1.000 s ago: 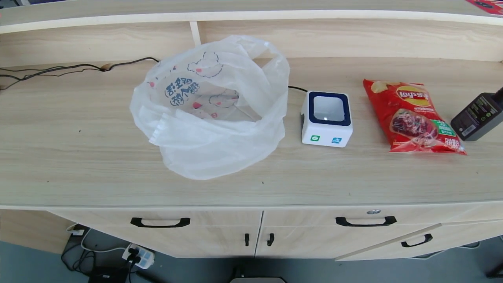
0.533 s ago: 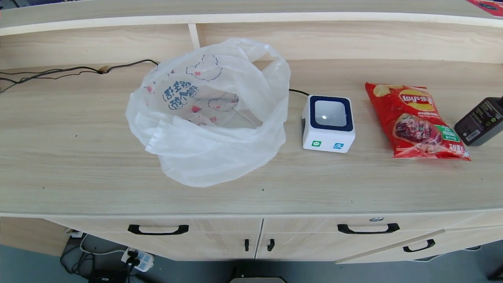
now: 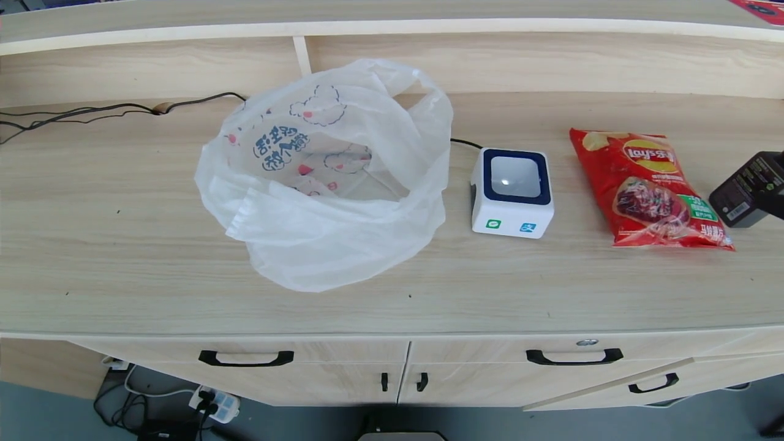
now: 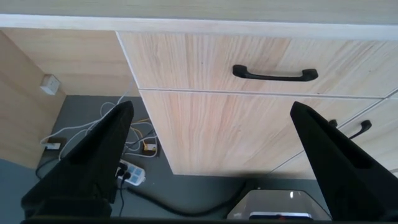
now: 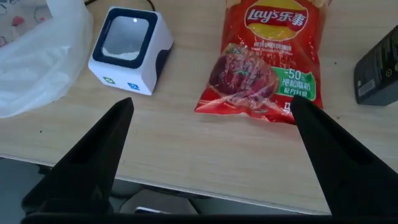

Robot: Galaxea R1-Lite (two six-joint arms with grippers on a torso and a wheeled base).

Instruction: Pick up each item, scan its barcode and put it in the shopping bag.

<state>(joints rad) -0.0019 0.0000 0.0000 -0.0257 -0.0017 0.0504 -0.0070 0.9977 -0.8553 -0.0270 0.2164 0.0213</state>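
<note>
Down in front of the cabinet, the left gripper (image 4: 211, 104) hangs with its fingers spread wide and nothing between them. It faces a drawer front with a black handle (image 4: 275, 74). I judge it is parked low so the counter (image 3: 122, 275) stays free for the other arm.

On the counter, dark cables (image 3: 92, 111) run along the far left. Right of them the white shopping bag (image 3: 324, 184) sits slumped with its mouth open upward, most likely so that an item can be dropped straight in. Just beside it on the right stands the scanner (image 3: 513, 191), its lit window facing up, so a barcode would have to be turned down over it. Its place between the goods and the bag suits a single sweep leftward.

Well to the right of the scanner, the red chips pack (image 3: 649, 190) lies flat with its printed front up. The barcode is probably underneath. A black box (image 3: 744, 190) rests near its right side.

The right gripper (image 5: 211, 102) hovers over the near edge of the counter, fingers wide and empty, with the chips pack ahead between them. That looks like a line-up for the first pick.

As for print, the shopping bag carries blue characters and cartoon outlines with red spots. The scanner's near face has one green and one blue icon. The chips pack shows a round logo and a green patch with white figures. The black box bears a white label too small to read.
</note>
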